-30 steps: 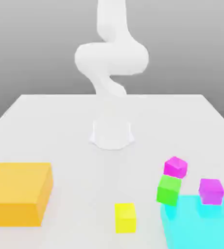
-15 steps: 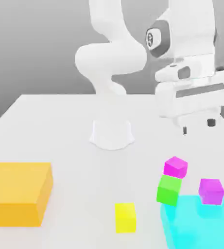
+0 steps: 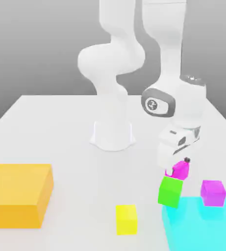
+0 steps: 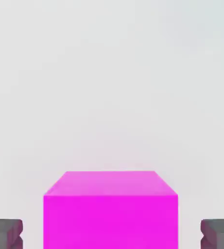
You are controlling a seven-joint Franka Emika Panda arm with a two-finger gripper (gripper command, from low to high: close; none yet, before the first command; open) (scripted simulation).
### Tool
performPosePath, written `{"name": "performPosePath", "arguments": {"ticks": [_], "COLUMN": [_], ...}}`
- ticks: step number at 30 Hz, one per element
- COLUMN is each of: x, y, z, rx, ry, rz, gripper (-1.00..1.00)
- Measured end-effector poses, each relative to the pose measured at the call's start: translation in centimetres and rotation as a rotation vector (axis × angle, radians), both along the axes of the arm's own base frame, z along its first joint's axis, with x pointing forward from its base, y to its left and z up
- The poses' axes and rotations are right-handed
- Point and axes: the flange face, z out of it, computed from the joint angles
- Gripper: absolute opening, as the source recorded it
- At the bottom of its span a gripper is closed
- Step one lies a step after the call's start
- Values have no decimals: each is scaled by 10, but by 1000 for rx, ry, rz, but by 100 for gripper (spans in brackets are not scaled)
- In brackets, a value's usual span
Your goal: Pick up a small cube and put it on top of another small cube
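Note:
The small cube (image 3: 181, 170), bright magenta, rests on the table just behind a green cube (image 3: 170, 191) near the table's front on the exterior view's right. My gripper (image 3: 177, 167) has come down over it and stands open, one finger on either side. In the hand view the magenta cube (image 4: 110, 209) sits between the two grey fingertips (image 4: 5, 233), with a gap on both sides. Nothing is gripped. The hand hides part of the cube in the exterior view.
A more violet cube (image 3: 213, 192) sits on a cyan block (image 3: 198, 226) just to the exterior view's right of the green cube. A yellow cube (image 3: 126, 218) lies at the front, an orange block (image 3: 19, 194) at the left. The arm's base (image 3: 113, 135) stands mid-table.
The hand came into view high on the exterior view's right, then dropped down and back until its open fingers straddled the magenta cube. None of the cubes has moved.

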Motion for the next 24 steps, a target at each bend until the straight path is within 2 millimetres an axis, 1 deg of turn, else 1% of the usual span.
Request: {"name": "performPosePath", "arguments": {"ticks": [7, 14, 19, 21, 24], "x": [0, 2, 0, 12, 44], "y": [0, 5, 0, 7, 21], "z": [0, 35, 61, 71, 89], "rx": [0, -7, -3, 1, 5], "ry": [-1, -11, -3, 2, 6], "rz": [0, 4, 0, -3, -12], "gripper": [-100, -100, -100, -100, -100]}}
